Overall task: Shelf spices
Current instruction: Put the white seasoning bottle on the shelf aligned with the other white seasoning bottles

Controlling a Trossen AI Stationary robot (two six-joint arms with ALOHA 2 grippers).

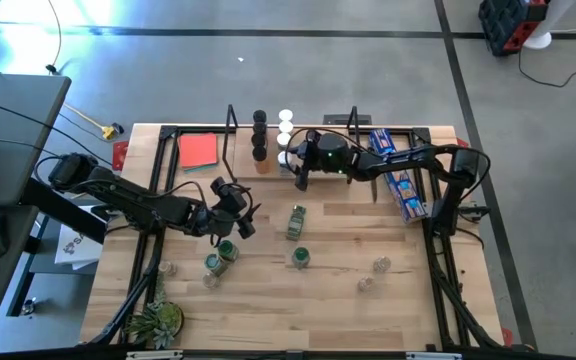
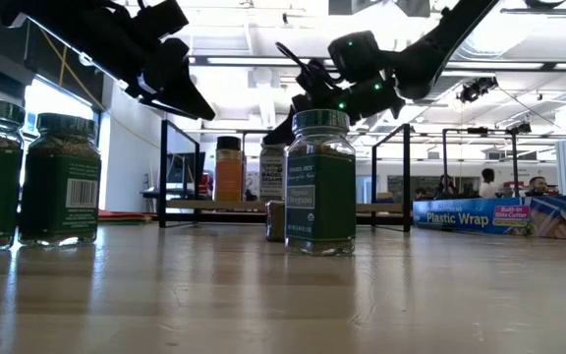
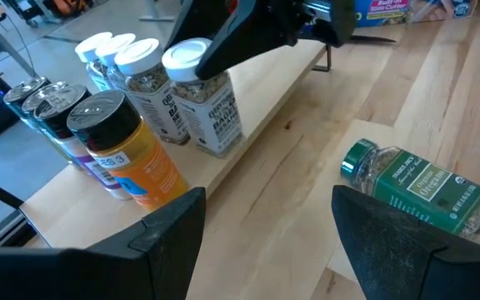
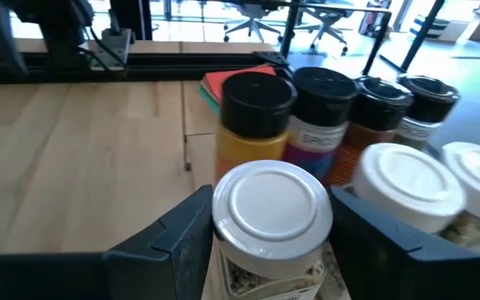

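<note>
On the shelf, a white-lidded jar is straddled by the right gripper, jaws loosening; withdrawal should be straight back along the near-level fingers.

White-lidded jar; black-lidded orange jar; green-lidded, green-labelled jar; red square; blue packet.

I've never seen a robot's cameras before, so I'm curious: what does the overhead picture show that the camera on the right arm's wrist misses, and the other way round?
Only the high view shows the left gripper, open above the table, the jar lying on its side, the blue packet and a plant. Only the right wrist view looks along the fingers of the right gripper straddling a white-lidded jar. Both show the black-lidded jars and the flat red square.
</note>
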